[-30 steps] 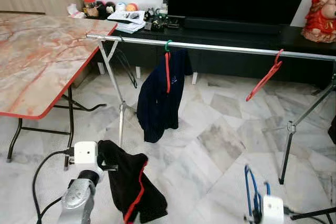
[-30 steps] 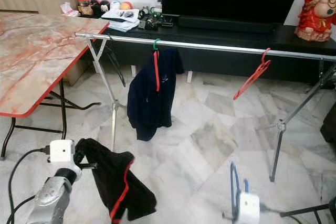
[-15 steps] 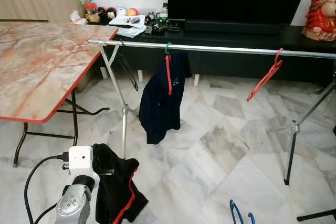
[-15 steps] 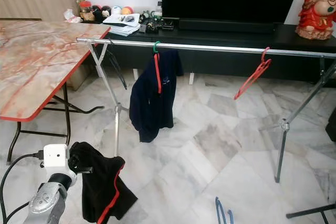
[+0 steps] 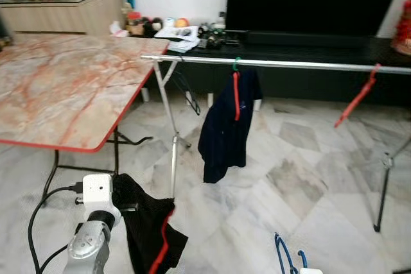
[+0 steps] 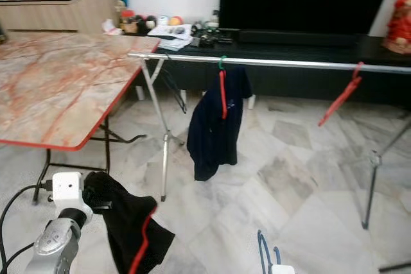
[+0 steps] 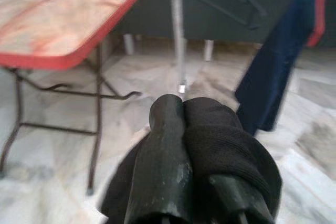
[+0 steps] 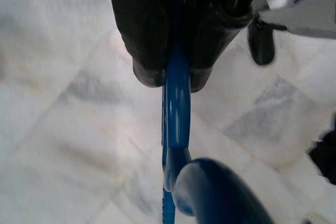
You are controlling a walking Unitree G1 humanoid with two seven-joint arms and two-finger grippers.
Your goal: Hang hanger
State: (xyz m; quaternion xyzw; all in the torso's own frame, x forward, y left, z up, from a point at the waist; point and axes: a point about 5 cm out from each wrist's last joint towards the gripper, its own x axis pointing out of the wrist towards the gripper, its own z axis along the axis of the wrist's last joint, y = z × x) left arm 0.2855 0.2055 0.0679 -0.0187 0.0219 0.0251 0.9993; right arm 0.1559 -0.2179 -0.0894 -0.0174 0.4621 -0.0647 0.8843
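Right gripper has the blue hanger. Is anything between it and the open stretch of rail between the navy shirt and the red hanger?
Nothing visible blocks it. The right gripper holds the blue hanger low over bare floor. Above, the rail is bare between the navy shirt and the red hanger.

Blurred throughout in both eye views. Left gripper [image 7: 184, 124] mostly buried under the black garment [image 5: 151, 226], one finger [image 7: 163, 156] bare, the other wrapped; garment's lower end cut by the picture edge. Blue hanger [image 5: 286, 262] cut off at the bottom edge, just the top loop showing; in the right wrist view, smeared out of focus where pinched by the right gripper [image 8: 176, 80]. Rail [image 5: 289, 63] running out past the right edge. Red hanger [image 5: 356, 97] smeared. Shelf clutter [image 5: 186, 30] too small and soft to identify.
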